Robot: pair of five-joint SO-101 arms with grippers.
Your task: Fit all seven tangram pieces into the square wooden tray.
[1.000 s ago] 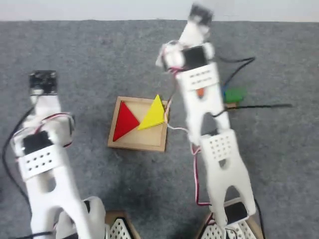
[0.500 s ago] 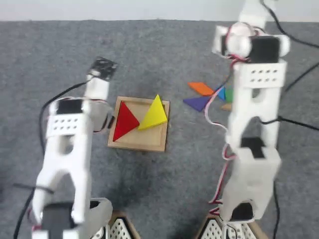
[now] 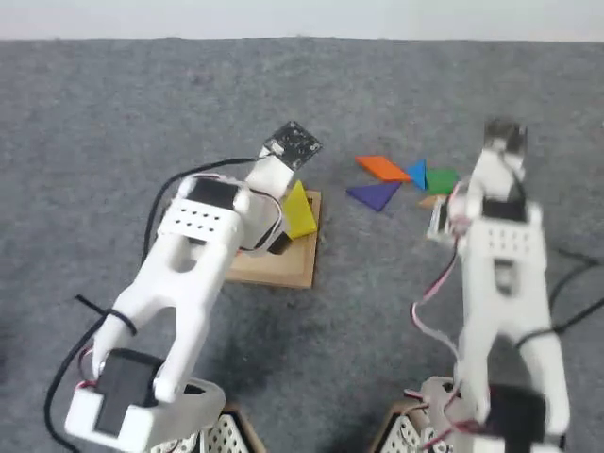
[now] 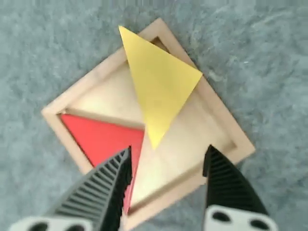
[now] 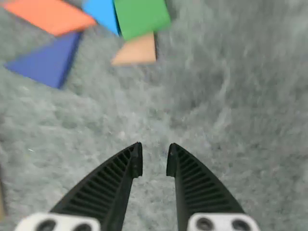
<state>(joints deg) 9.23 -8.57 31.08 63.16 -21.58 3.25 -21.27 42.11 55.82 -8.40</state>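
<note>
Tray holds red triangle seated and yellow triangle overlapping its rim, left gripper above with jaws wide apart; right gripper, jaws nearly together and empty, near orange, green and purple pieces.

Grey, felt-like table: square wooden tray mid-table; right of it, nearer the far edge, clustered orange parallelogram, blue triangle, green square, purple triangle, tan triangle.

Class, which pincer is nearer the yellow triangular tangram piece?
Left. The left pincer hangs over the square wooden tray beside the yellow triangle; the right pincer is off by the loose pieces.
</note>
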